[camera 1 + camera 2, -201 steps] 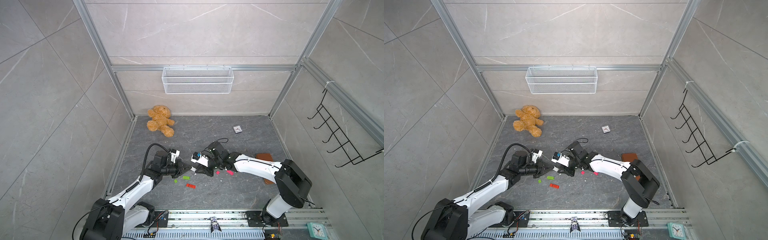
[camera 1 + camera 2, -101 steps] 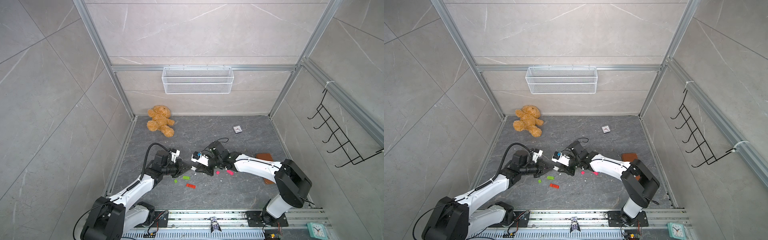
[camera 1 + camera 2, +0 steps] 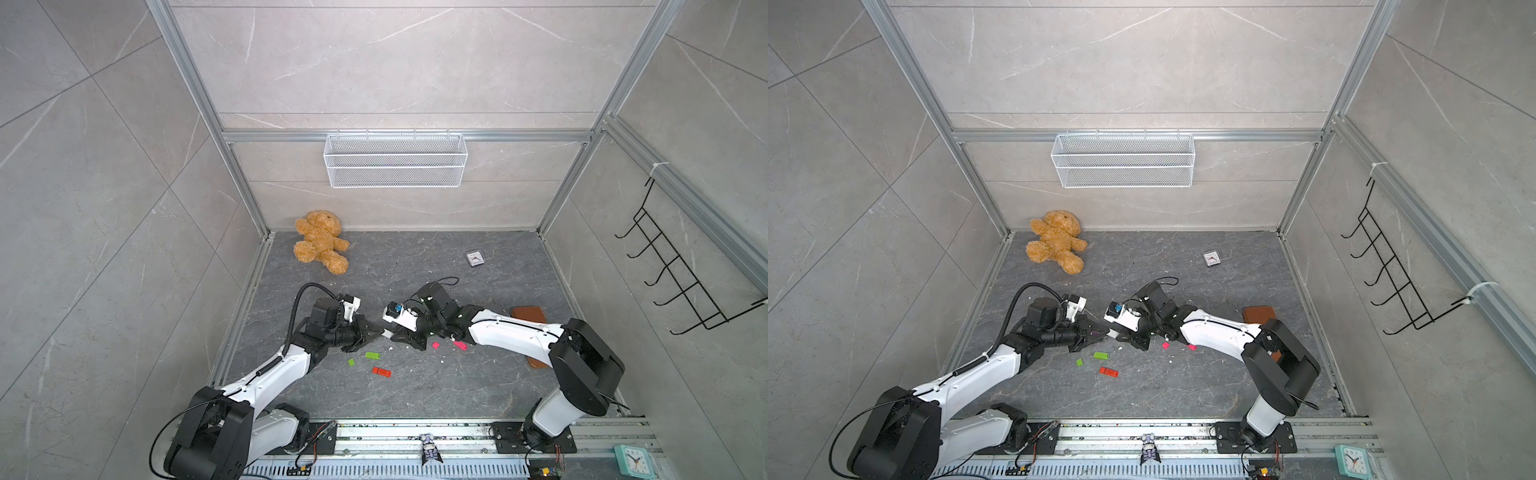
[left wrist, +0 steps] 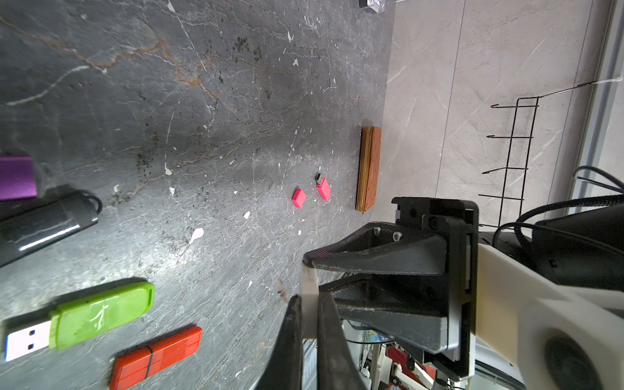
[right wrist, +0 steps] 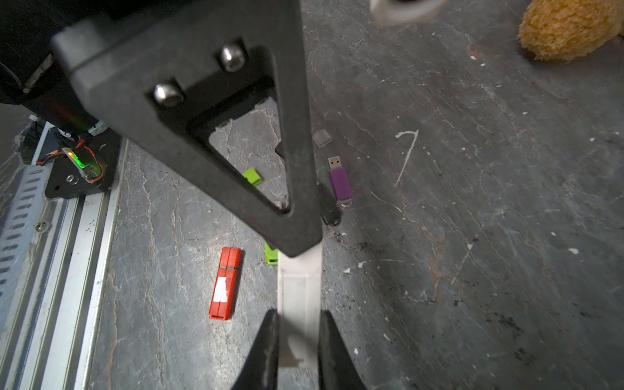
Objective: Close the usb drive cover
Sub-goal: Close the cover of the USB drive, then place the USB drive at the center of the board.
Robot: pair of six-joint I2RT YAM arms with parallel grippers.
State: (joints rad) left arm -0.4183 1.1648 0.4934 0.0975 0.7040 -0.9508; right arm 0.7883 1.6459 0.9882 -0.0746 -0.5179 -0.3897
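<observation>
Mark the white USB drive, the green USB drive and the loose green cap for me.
white USB drive (image 5: 299, 287), right wrist view, middle of its body.
green USB drive (image 4: 101, 315), left wrist view, green casing.
green cap (image 5: 252, 176), right wrist view, top face.

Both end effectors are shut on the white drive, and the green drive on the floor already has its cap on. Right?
Not quite. The green drive is uncapped: the left wrist view shows its bare connector, and the green cap lies apart. The left end effector and right end effector do both pinch the white drive.
</observation>
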